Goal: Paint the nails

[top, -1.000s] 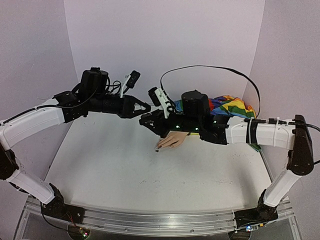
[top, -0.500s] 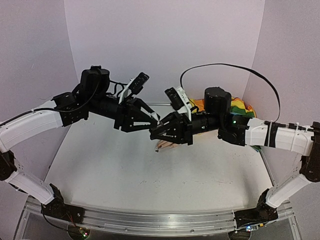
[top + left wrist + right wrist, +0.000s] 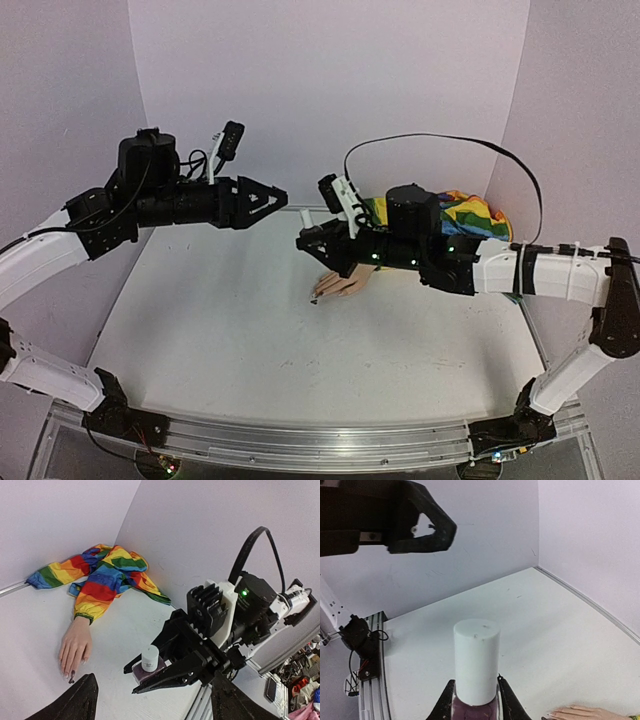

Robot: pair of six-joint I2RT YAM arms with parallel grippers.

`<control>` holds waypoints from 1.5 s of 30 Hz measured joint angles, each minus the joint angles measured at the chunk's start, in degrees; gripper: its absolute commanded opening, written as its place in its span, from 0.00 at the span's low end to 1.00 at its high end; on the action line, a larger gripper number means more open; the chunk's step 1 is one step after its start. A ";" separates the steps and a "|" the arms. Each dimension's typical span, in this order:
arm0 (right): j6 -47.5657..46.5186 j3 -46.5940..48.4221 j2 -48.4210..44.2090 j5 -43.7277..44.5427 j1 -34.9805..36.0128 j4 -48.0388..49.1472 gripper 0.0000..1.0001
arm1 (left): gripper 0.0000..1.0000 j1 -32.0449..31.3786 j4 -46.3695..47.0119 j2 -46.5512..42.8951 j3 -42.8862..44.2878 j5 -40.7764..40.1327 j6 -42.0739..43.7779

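Note:
The pale mannequin hand (image 3: 347, 282) lies palm down on the white table, its rainbow sleeve (image 3: 462, 213) bunched at the back right. The nails (image 3: 66, 674) point toward the near side, and one of them is dark (image 3: 71, 680). My right gripper (image 3: 132, 680) hovers just left of the hand, shut on a small dark polish bottle (image 3: 146, 671) with its white cap (image 3: 476, 665) on. My left gripper (image 3: 272, 197) hangs in the air to the left of the bottle, open and empty, with its fingers (image 3: 75, 702) spread wide.
Lilac walls close off the back and both sides. A black cable (image 3: 430, 137) arches over the right arm. A metal rail (image 3: 300, 440) runs along the near table edge between the arm bases.
My left gripper was shut a second ago, then at the bottle's cap; it has opened and pulled back to the left. The right gripper still holds the bottle and has shifted slightly.

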 measured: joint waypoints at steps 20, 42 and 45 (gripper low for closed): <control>-0.79 7.63 6.95 7.98 4.28 -0.24 0.00 | 0.14 -0.04 -1.70 9.92 4.98 -1.99 -3.54; 12.85 3.76 2.82 -51.10 -0.87 11.85 0.00 | 0.18 -2.64 8.96 11.93 6.36 48.57 19.04; 13.68 1.14 1.29 -49.37 -1.57 13.16 0.00 | 0.54 -2.69 8.94 12.44 6.40 46.82 18.29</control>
